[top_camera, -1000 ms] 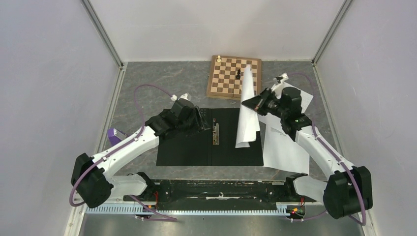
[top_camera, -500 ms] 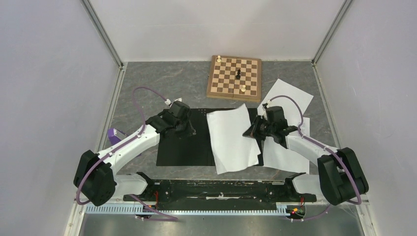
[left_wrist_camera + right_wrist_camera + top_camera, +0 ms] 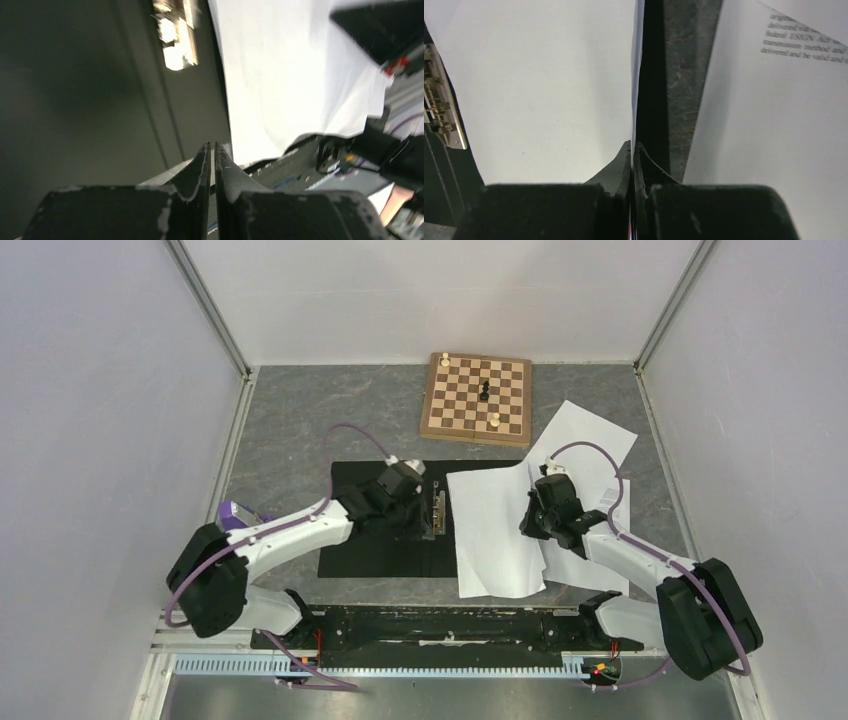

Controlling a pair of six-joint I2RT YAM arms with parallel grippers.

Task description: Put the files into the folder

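Note:
The folder lies open on the table, black inside up, its metal spine clip in the middle. A white sheet lies over the folder's right half. My right gripper is shut on that sheet's right edge, seen in the right wrist view pinched between the tips. Other white sheets lie on the table to the right; one shows printed text. My left gripper is shut and empty, low over the folder beside the clip; the sheet shows to its right.
A wooden chessboard with a few pieces lies at the back. A purple object sits at the left, behind the left arm. Grey walls close in both sides and the back.
The right gripper has swung the sheet from upright down flat onto the folder's right half. The left gripper has moved right, from the folder's left half to the spine clip.

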